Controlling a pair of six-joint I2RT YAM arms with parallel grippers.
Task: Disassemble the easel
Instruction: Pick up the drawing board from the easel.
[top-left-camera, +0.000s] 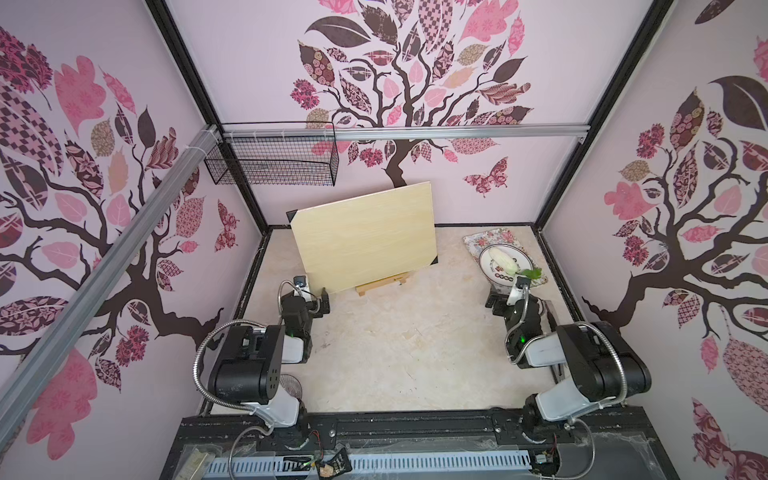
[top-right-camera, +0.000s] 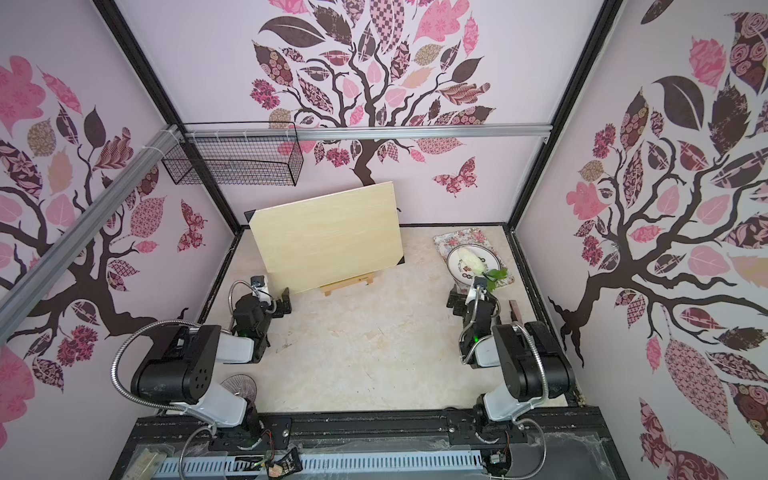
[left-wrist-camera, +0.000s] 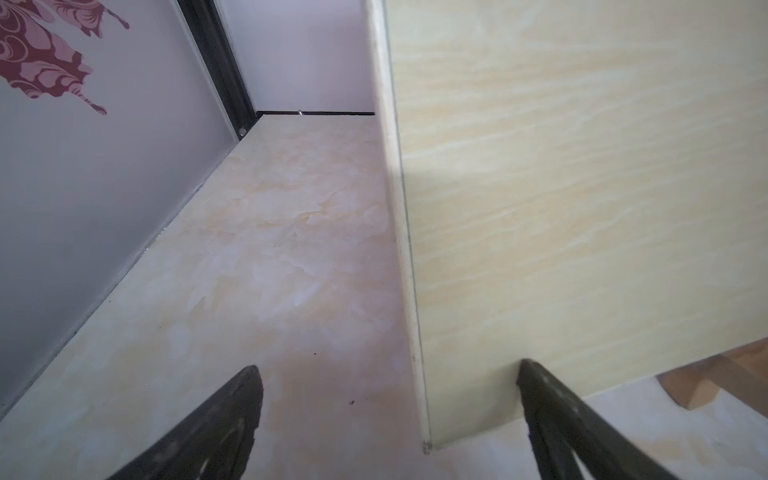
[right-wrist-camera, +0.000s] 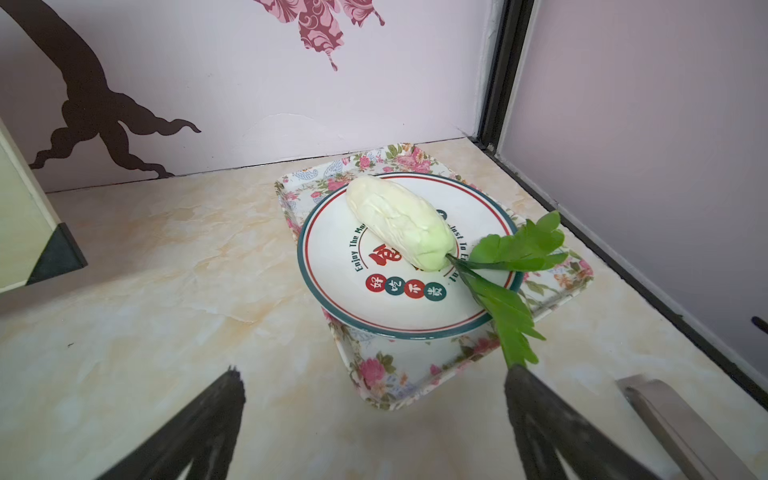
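Left gripper (top-left-camera: 323, 300) hangs low over the marbled beige tabletop (top-left-camera: 395, 353), its jaws spread wide with nothing between them. It sits just beside the lower left corner of the large pale rectangular wooden board with black corners (top-left-camera: 363, 237); whether it touches the board I cannot tell. Right gripper (top-left-camera: 496, 302) is likewise wide apart and empty, near the front edge of a floral rectangular tray (right-wrist-camera: 291, 195).

Beyond the left gripper, the small light brown wooden easel (top-left-camera: 382, 284) stands at mid-table. It is mostly hidden by the board resting on it, so only its ledge bar and feet show. Farther back on the right, the tray carries 1 round white plate (right-wrist-camera: 332, 286) with a white-green vegetable (right-wrist-camera: 399, 224) lying on it. A black wire basket (top-left-camera: 270, 162) hangs on the back wall.
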